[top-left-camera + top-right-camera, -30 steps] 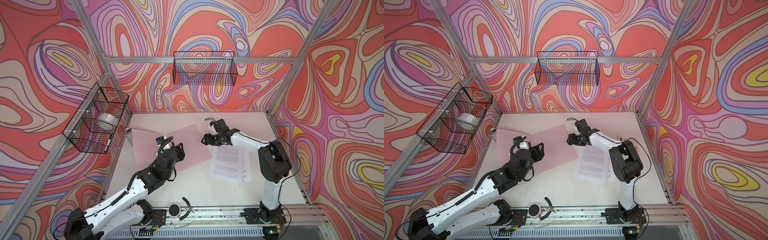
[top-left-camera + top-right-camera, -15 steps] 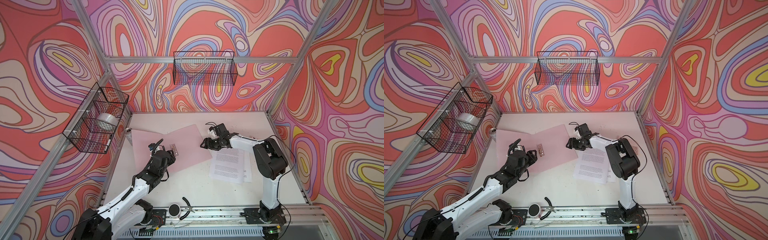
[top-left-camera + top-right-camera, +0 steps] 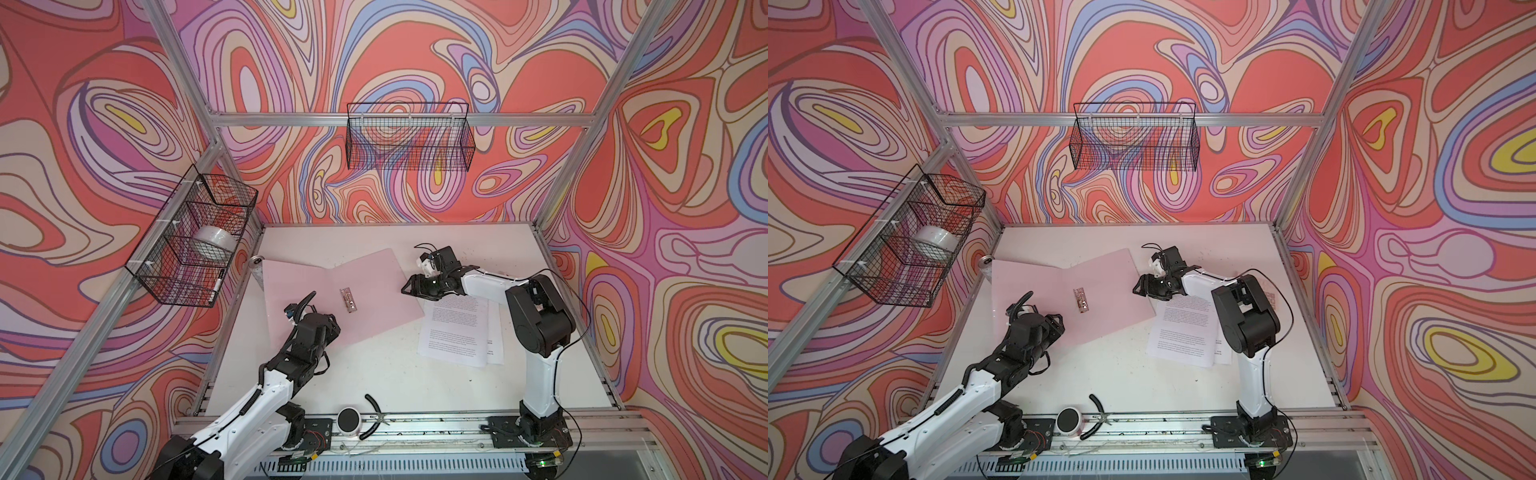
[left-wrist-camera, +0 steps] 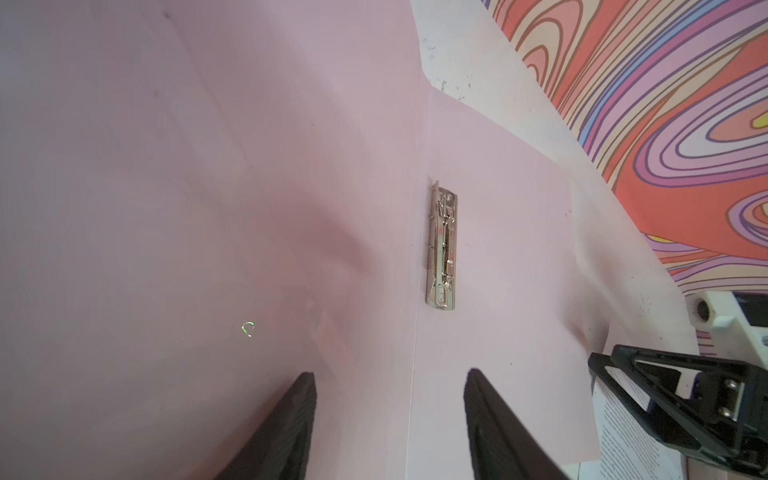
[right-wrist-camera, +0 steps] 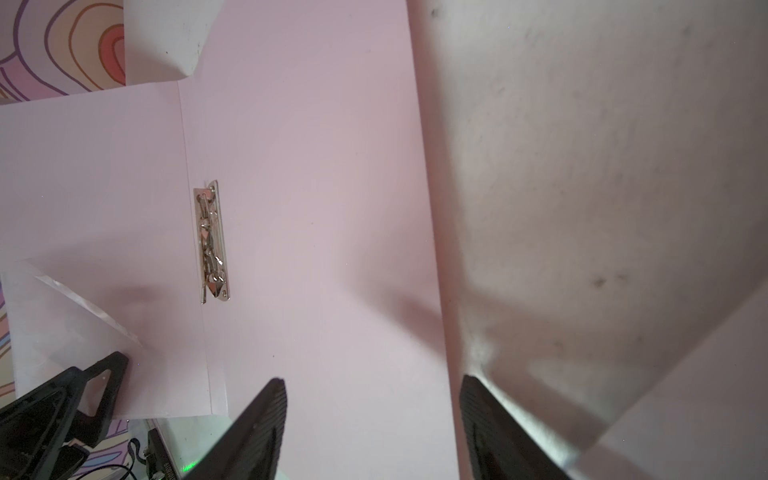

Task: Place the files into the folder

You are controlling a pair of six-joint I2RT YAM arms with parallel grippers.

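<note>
The folder (image 3: 365,286) is spread open on the white table (image 3: 374,374) with its metal clip (image 3: 348,300) exposed. The files (image 3: 455,332) are stacked at four o'clock of the clip, one corner just beside the folder's edge. Both pairs of jaws stand parted and nothing is held — the left gripper (image 4: 388,374) at seven o'clock of the clip, the right gripper (image 3: 409,289) at three. The stack is probably best pinched at one edge, all sheets together. At twelve o'clock a wire basket (image 3: 409,137) is hung on the patterned wall.
</note>
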